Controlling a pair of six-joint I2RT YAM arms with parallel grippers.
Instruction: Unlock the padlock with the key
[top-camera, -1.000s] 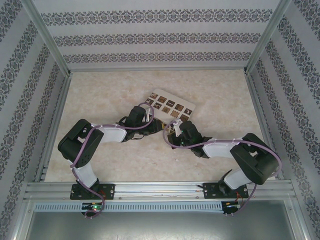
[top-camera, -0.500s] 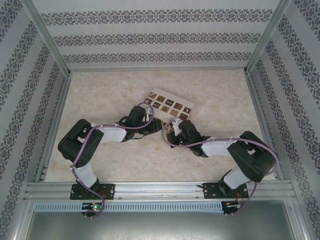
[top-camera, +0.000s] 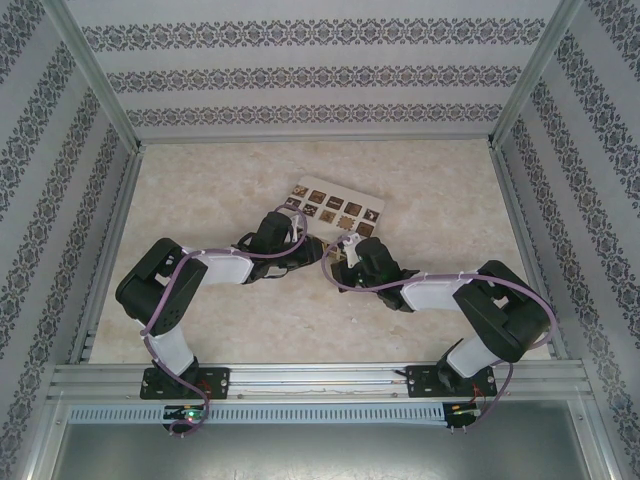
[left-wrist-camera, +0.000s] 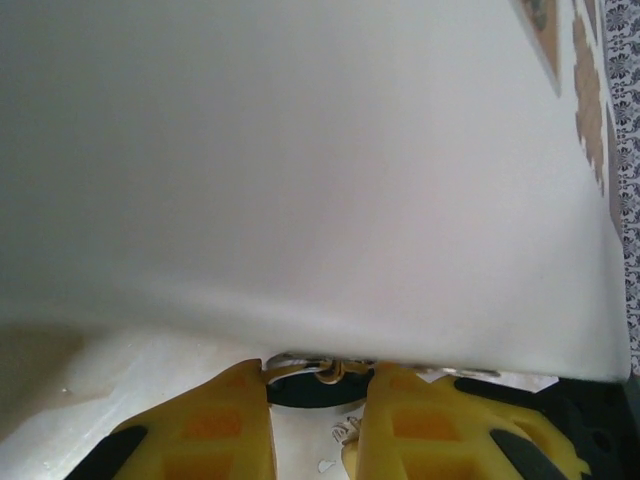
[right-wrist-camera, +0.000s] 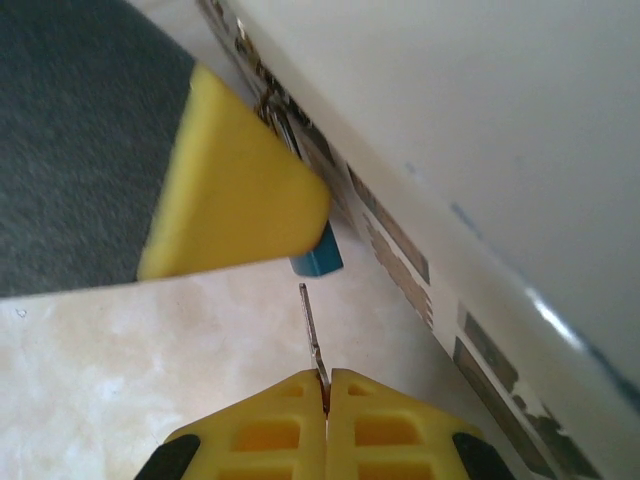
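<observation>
In the right wrist view my right gripper (right-wrist-camera: 326, 378) is shut on the key (right-wrist-camera: 312, 335), a thin grey blade pointing up. Its tip stands just short of the padlock (right-wrist-camera: 319, 257), apart from it. Of the padlock I see a blue corner and a bit of silver shackle (right-wrist-camera: 276, 112). The rest is hidden behind a yellow finger (right-wrist-camera: 235, 195) of my left gripper. In the left wrist view my left gripper (left-wrist-camera: 318, 378) is shut on the padlock (left-wrist-camera: 318, 390), which looks dark with a silver edge there. From above, left gripper (top-camera: 316, 250) and right gripper (top-camera: 343, 256) meet near the box.
A cream box with dark brown square tiles (top-camera: 335, 209) lies tilted just behind both grippers. Its pale side (left-wrist-camera: 300, 170) looms close over the left fingers, and its tiled edge (right-wrist-camera: 400, 250) runs beside the padlock. Patterned walls and metal rails (top-camera: 110, 240) enclose the marble table.
The right arm has shifted left, toward the left gripper. The cream box has slid a little left and away. The left arm has stayed put.
</observation>
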